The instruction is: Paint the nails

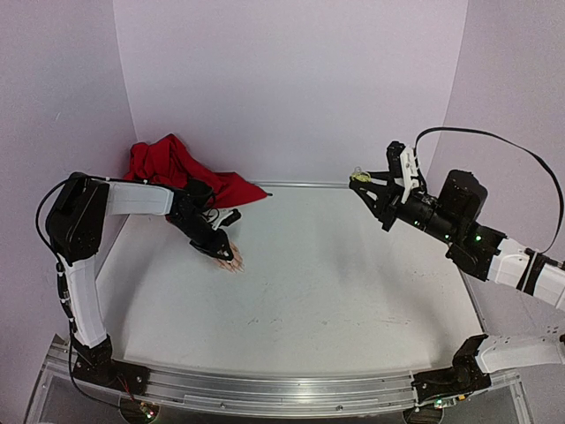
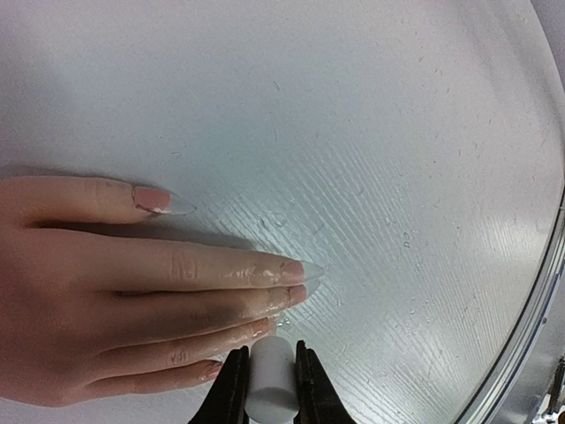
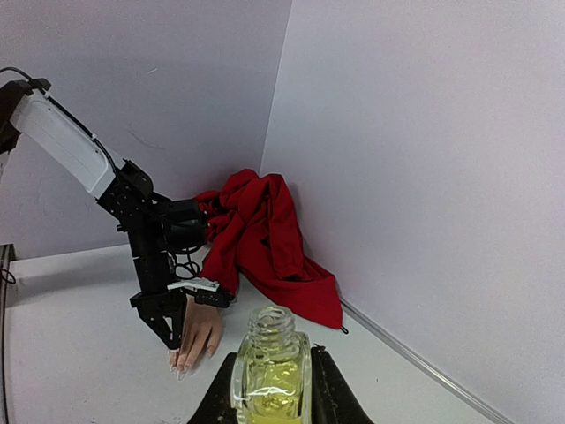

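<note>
The pale mannequin hand (image 2: 106, 300) lies flat on the white table, fingers pointing toward the near edge. Its long pointed nails (image 2: 300, 269) show at the fingertips, and wet gloss lies along the middle fingers. My left gripper (image 2: 269, 352) is shut on a white cylindrical cap (image 2: 269, 389), held just over the tip of the third finger; any brush under it is hidden. In the top view that gripper (image 1: 225, 248) stands over the hand (image 1: 234, 261). My right gripper (image 3: 274, 358) is shut on an uncapped glass bottle (image 3: 271, 375) of yellowish liquid, raised at the right (image 1: 362, 179).
A crumpled red sleeve (image 1: 177, 168) trails from the hand into the back left corner against the walls. A metal rail (image 1: 265, 389) runs along the table's near edge. The table's rim (image 2: 530, 309) curves close on the right of the left wrist view.
</note>
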`<action>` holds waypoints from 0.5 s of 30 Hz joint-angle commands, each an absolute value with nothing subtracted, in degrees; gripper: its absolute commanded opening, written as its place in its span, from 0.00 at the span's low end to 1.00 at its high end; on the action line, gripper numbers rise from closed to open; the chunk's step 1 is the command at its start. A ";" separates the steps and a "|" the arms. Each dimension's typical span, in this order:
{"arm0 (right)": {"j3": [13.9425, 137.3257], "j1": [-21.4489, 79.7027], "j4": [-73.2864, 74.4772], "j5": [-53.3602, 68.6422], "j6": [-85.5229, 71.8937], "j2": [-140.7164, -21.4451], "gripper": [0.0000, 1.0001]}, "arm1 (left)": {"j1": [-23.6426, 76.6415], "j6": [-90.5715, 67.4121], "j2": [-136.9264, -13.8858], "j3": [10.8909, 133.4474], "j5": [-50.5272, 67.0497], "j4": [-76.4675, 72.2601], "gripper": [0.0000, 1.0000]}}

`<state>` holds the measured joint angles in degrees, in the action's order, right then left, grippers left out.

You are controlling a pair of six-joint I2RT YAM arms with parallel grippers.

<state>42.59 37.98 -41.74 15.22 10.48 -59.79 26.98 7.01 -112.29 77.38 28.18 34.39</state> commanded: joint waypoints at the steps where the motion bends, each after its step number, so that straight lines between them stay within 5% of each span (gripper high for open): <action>1: 43.51 38.15 -45.91 15.83 10.20 -59.15 0.00 | 26.63 7.18 -110.85 78.13 26.99 33.35 0.00; 15: 43.59 38.19 -45.97 15.75 10.37 -59.46 0.00 | 26.37 7.56 -112.05 78.70 26.50 33.92 0.00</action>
